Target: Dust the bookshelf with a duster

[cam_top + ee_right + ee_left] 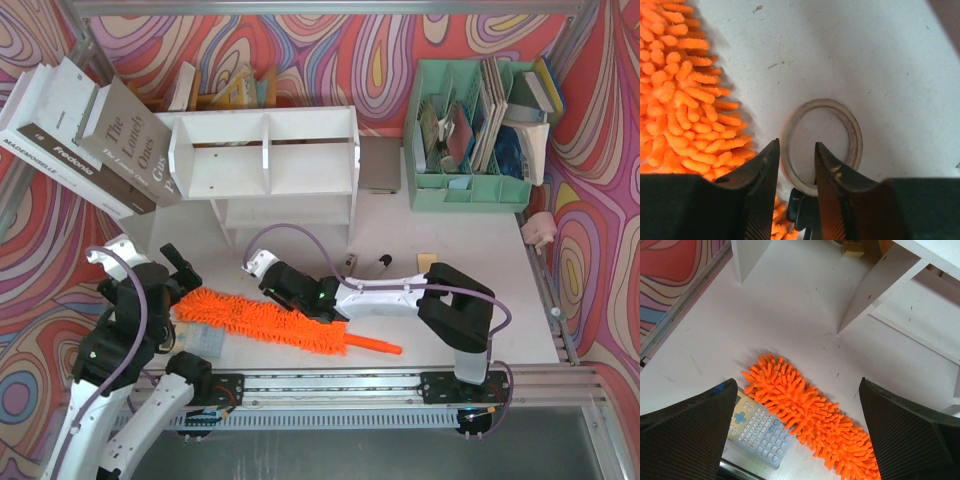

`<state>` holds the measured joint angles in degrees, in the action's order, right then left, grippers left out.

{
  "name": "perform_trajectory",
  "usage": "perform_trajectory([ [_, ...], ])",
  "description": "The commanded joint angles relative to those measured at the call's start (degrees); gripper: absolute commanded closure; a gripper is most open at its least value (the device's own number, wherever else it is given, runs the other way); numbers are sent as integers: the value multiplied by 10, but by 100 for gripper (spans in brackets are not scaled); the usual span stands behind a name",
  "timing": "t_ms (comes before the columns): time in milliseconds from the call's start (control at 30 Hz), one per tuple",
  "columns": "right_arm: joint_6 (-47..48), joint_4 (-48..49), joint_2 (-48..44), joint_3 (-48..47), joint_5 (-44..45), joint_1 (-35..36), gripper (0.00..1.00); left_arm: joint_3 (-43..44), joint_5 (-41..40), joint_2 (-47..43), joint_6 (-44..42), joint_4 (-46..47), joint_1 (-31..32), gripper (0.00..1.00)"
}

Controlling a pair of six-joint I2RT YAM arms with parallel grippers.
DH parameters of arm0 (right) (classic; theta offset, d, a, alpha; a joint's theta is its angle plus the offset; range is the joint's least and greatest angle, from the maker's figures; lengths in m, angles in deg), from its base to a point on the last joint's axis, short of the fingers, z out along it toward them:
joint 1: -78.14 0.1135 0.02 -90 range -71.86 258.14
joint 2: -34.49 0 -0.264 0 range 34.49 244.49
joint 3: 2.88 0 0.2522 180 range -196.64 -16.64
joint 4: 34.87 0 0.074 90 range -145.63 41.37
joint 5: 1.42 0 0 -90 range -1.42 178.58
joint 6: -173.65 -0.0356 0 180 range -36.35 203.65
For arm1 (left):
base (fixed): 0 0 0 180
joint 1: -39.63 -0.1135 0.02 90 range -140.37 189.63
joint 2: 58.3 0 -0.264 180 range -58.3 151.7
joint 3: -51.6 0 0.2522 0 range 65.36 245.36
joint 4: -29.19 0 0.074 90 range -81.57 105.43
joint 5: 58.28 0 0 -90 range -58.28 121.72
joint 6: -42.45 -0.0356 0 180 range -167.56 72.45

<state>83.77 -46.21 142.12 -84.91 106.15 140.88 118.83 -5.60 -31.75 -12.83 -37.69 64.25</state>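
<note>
Duster point(240, 316): lay flat on table point(470, 250) before bookshelf point(300, 160); long axis left-far to right-near, handle point(378, 346) toward right arm. Right gripper point(795, 150): partly open, empty, beside fluff. Left gripper point(797, 384): spread, hung over left end.

The left arm point(112, 345) rises from its base at the near left corner and bends forward. Its left pincer point(180, 272) slants forward and down and is spread wide, the two dark fingers point(690, 430) standing at the far edges of the wrist view. The right arm point(395, 293) folds at its elbow above its base and stretches low toward the left, ending in the right pincer point(270, 285), whose jaws are partly open with a small gap between the fingertips point(762, 165).
</note>
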Motion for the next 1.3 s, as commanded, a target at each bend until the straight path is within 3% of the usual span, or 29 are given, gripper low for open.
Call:
perform_trajectory([
  [0,14,19,-30,13,-3,2,57,0,-21,12,11,-22,1,2],
  [67,23,22,-44,26,-22,2,48,0,-22,12,14,-23,1,2],
  [333,27,39,-126,93,-137,4,37,-5,-41,14,32,-22,1,2],
  [633,15,63,-119,130,-178,26,22,-14,-92,-14,58,-39,2,2],
  [1067,42,87,-46,134,-148,43,23,-17,-66,-46,50,-35,2,2],
  [1267,44,91,-26,133,-151,46,28,-10,-76,-27,110,-77,1,2],
])
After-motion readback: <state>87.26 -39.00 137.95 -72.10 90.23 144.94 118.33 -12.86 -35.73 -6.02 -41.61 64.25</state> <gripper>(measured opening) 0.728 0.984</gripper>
